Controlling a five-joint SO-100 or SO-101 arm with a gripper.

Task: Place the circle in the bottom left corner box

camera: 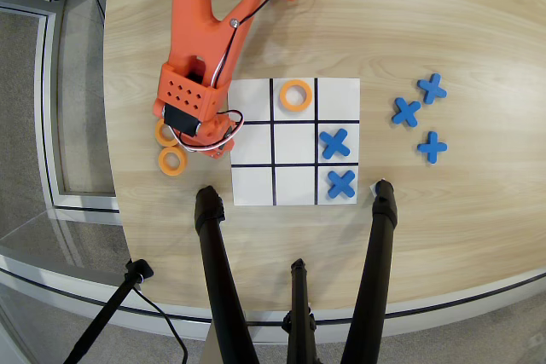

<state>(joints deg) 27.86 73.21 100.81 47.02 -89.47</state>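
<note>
Right, the orange arm [200,40] reaches down from the table's 12 o'clock edge in the overhead view, and its gripper [207,144] hangs over the wood just off the grid's [294,142] 9 o'clock side. The wrist housing covers the fingers from above, so I cannot tell whether they hold anything, but they stand fairly narrow.

Two rings lie on the table at 9 o'clock from the grid: one ring [173,161] sits fully in sight, and a second [164,133] just above it is half hidden under the arm. A third ring [296,95] rests in the top middle cell. The bottom left box [252,185] is bare white paper.

Two blue crosses sit in the grid's right column, one in the middle cell [335,143] and one in the bottom cell [340,183]. Three more crosses [419,114] lie loose on the table at 3 o'clock from the grid, well apart from it.

Black tripod legs [217,279] rise at 6 o'clock, near the grid's lower edge.
</note>
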